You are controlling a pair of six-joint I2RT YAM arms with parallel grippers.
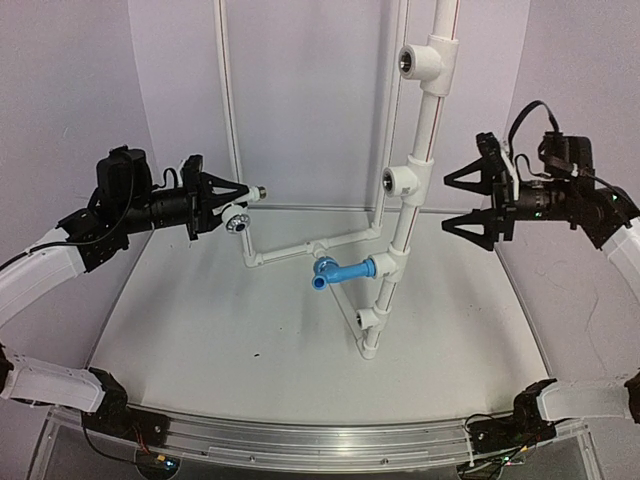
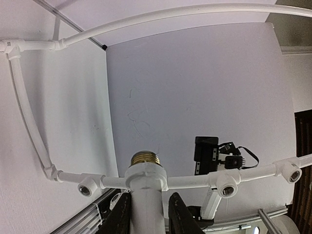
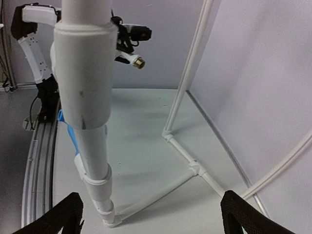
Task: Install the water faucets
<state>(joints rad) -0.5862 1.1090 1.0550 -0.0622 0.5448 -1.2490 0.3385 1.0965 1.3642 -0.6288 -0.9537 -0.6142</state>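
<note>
My left gripper (image 1: 238,205) is shut on the white faucet (image 1: 240,215) and holds it in the air left of the pipe stand, brass thread pointing right. In the left wrist view the faucet (image 2: 145,187) stands between my fingers (image 2: 120,217), with its brass thread (image 2: 145,158) on top. The blue faucet (image 1: 340,272) sits in the second-lowest fitting (image 1: 386,266) of the upright white pipe (image 1: 425,120) and also shows in the right wrist view (image 3: 68,130). My right gripper (image 1: 447,204) is open and empty, right of the pipe beside the middle fitting (image 1: 398,182); its jaws (image 3: 153,219) stand wide apart.
A top fitting (image 1: 417,60) sits higher on the pipe. The stand's white base pipes (image 1: 300,250) run across the table, and also show in the right wrist view (image 3: 190,168). White walls enclose the back and sides. A metal rail (image 1: 300,435) edges the front.
</note>
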